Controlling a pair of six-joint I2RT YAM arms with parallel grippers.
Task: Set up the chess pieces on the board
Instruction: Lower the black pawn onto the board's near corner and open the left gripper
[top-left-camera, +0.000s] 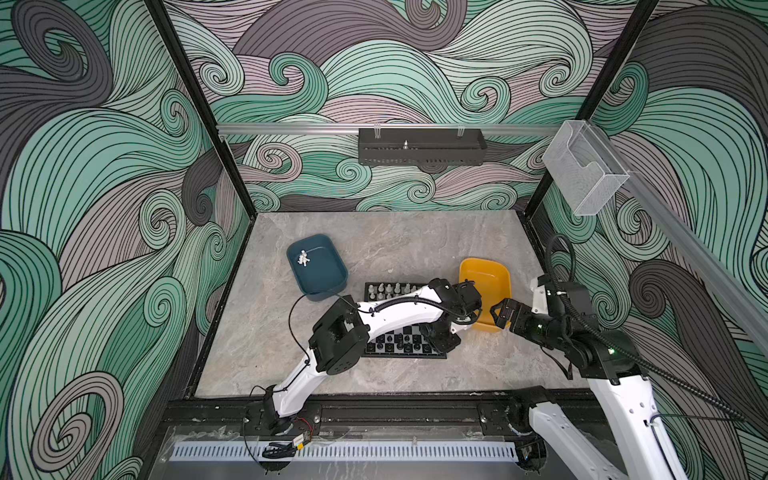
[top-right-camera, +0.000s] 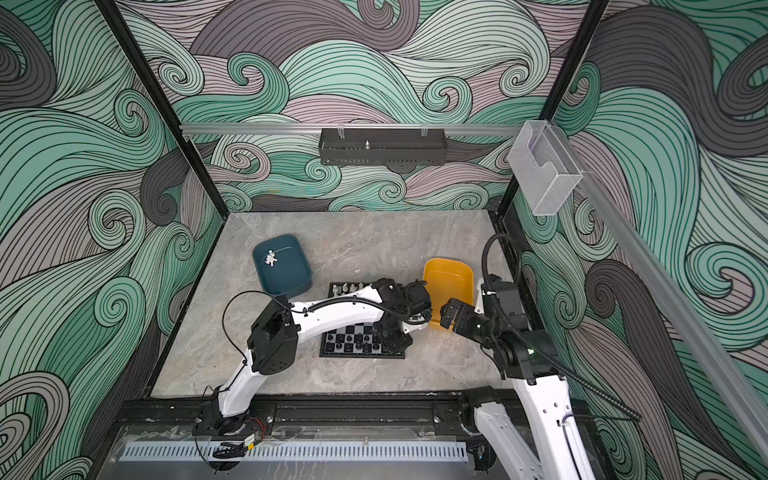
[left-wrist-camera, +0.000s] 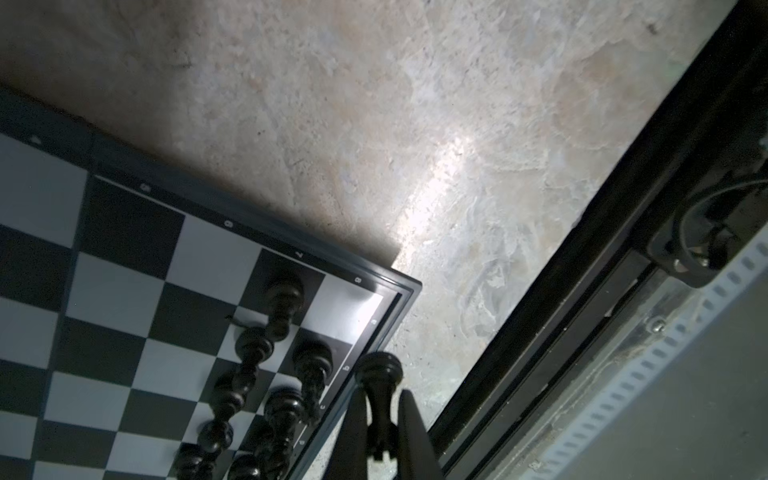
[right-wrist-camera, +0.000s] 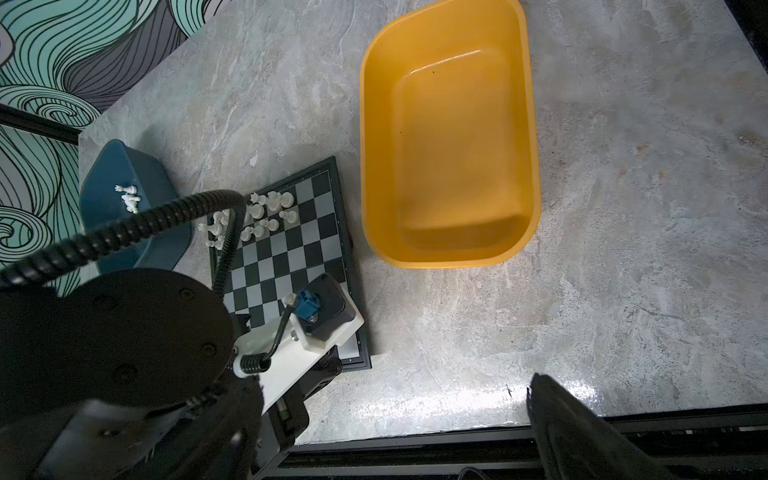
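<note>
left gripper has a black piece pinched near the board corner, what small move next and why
Probably nudge the left gripper inward over the board and lower the black piece onto the empty corner square. In the left wrist view the piece hangs just past the board's edge, that corner square is bare, and the squares beside it already hold black pieces.

In both top views the left arm (top-left-camera: 399, 307) hides the middle of the board (top-left-camera: 399, 354); the white pieces (top-left-camera: 303, 258) in the teal tray (top-left-camera: 326, 272) are too small to identify.
</note>
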